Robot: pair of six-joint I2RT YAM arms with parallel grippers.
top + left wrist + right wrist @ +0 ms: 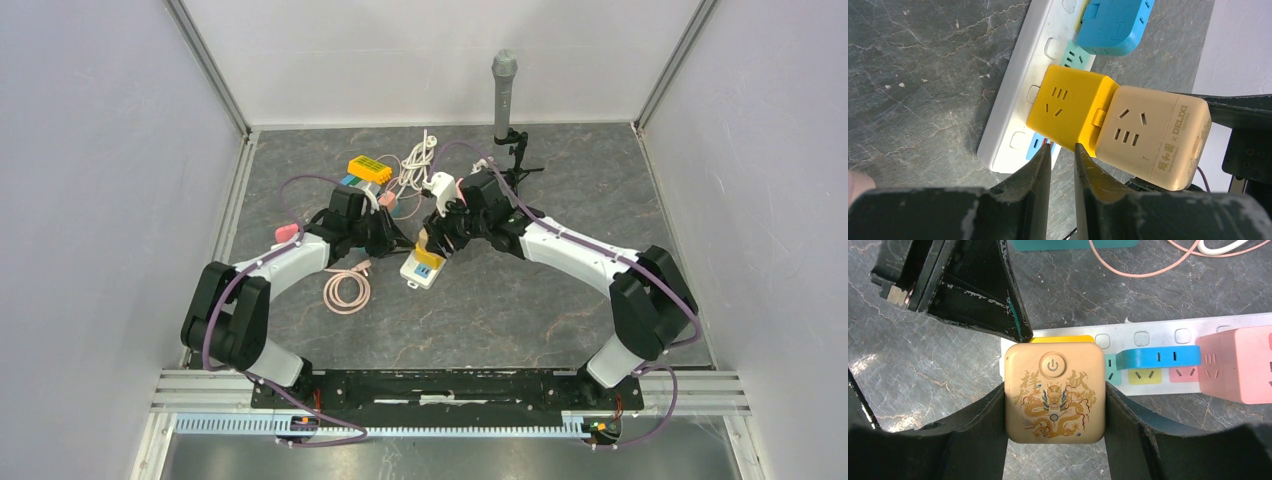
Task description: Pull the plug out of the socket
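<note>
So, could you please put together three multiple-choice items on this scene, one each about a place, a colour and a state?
1. The beige cube is plugged into:
A) a wall outlet
B) the yellow cube
C) the blue adapter

2. The cube on the white strip at the right edge of the right wrist view is:
A) green
B) black
C) pink

3. The right gripper is:
A) shut on the beige cube
B) open above bare table
C) holding a cable

Answers:
1 B: the left wrist view shows the beige cube joined to the yellow cube's side.
2 C: the pink cube sits there.
3 A: the gripper clamps the beige cube on both sides.
</note>
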